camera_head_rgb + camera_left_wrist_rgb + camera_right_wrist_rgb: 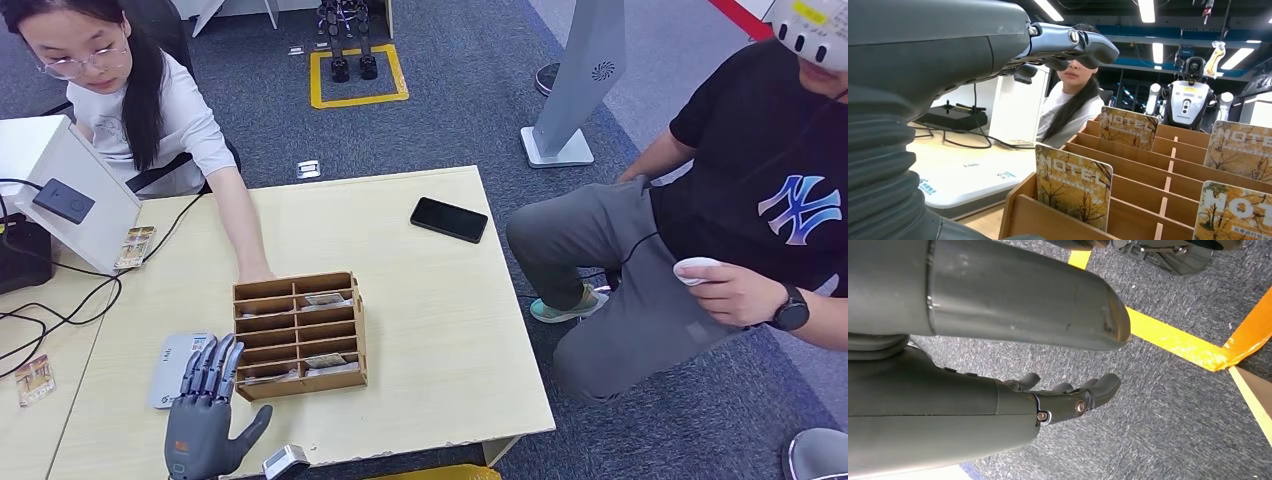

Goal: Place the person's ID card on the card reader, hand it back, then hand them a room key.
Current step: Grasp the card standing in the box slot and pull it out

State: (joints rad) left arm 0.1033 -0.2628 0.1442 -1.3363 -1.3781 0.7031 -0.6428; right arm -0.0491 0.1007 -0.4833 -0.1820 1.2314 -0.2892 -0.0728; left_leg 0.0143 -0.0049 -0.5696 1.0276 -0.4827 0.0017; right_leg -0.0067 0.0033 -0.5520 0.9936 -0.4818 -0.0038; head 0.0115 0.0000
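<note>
Card reader (pixel 172 362) partly hidden under left hand (pixel 205 405).

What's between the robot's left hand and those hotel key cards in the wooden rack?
Nothing visible. The left hand hovers open beside the wooden rack, over the grey card reader. The hotel key cards stand upright in open-topped slots. The person's hand rests at the rack's far edge, away from the robot's hand.

- This was a robotics lab staged as a hotel front desk.
- Another humanoid robot (pixel 1189 102) stood under ceiling strip lights (pixel 1147 10).
- Yellow floor tape (pixel 358 98) marked a square on grey carpet.
- A wooden card rack (pixel 300 335) holding "HOTEL" key cards (pixel 1074 185) sat on the table (pixel 440 330) beside a card reader (pixel 172 366).
</note>
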